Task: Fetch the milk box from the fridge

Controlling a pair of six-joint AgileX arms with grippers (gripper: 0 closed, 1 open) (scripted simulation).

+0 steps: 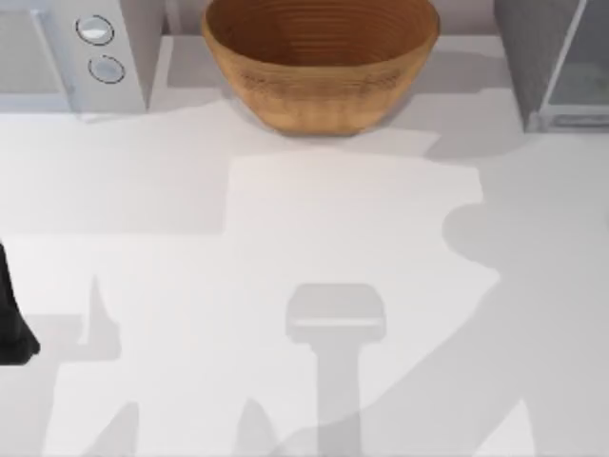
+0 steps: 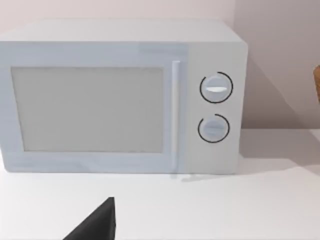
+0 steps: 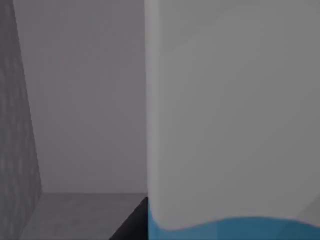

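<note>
Item: small white-topped, sky-blue milk box [image 3: 230, 125], inside the dark grey speckled fridge [image 1: 533, 57] close before our right wrist camera, finger state indeterminate; we would withdraw it straight, clearing the walls.

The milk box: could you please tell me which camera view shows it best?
The right wrist view shows it best: the milk box looms very close, its white top above a strip of sky-blue side. The top view gives just the fridge at the table's far right; the left wrist view faces the white appliance.
</note>
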